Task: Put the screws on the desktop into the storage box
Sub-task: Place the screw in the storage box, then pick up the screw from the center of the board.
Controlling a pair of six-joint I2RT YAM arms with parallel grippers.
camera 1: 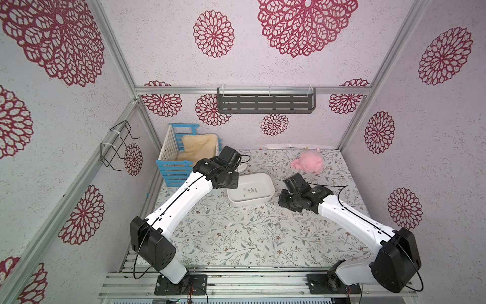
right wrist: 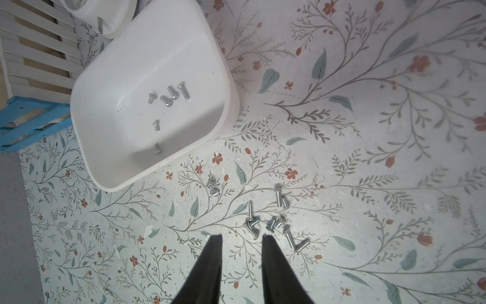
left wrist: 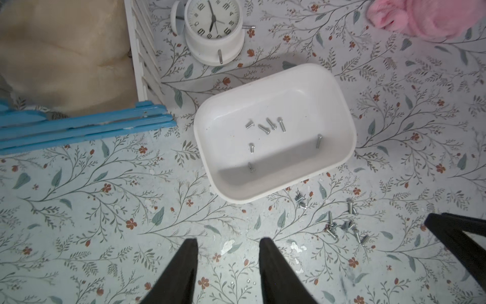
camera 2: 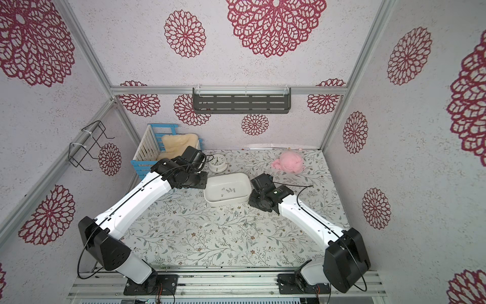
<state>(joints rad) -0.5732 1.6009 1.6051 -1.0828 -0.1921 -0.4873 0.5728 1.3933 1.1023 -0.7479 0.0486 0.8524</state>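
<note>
White round alarm clock [left wrist: 213, 23] sits just behind one back corner of the shallow white plastic storage box [left wrist: 302, 100], small gap between them. A blue-and-white slatted crate [left wrist: 86, 126] with a cream fleece pad [left wrist: 65, 52] inside is to the box's left, not touching it. A pink fluffy bundle [left wrist: 426, 15] is back right, well apart. Nothing lies between my fingers and the box or the loose pile.

The box is mid-desktop, between my two wrists in both top views. Its open side is up and its long axis runs roughly left-right, slightly skewed. Seven small silver-grey metal screws [left wrist: 264, 129] lie flat on its floor, four bunched and three single, shafts pointing mixed ways. More loose screws [right wrist: 273, 223] lie on the pale vine-printed desktop [camera 1: 223, 237] in front of the box. They point in no common direction and some cross.

My left gripper [left wrist: 228, 240] is at the box's left end, fingers apart, empty. My right gripper [right wrist: 242, 237] has its fingers apart with a narrower gap, also empty. In the wrist view its tips are just short of the loose pile. The front half of the desktop is open room.
</note>
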